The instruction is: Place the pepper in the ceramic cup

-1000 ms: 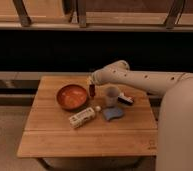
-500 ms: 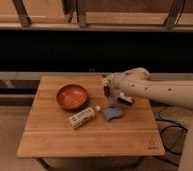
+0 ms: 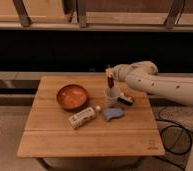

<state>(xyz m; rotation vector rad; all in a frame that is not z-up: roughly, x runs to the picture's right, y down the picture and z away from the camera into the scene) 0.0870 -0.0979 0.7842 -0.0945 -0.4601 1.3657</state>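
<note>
The pepper (image 3: 109,77), slim and dark red, was held upright directly above the ceramic cup (image 3: 111,96), at twelve o'clock from it, clamped in the gripper (image 3: 110,75). It would best be lowered straight and released only once its tip was inside the whitish rim.

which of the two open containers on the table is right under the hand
The white cup, not the wide orange bowl to its left. The hand holds the pepper just above it.
</note>
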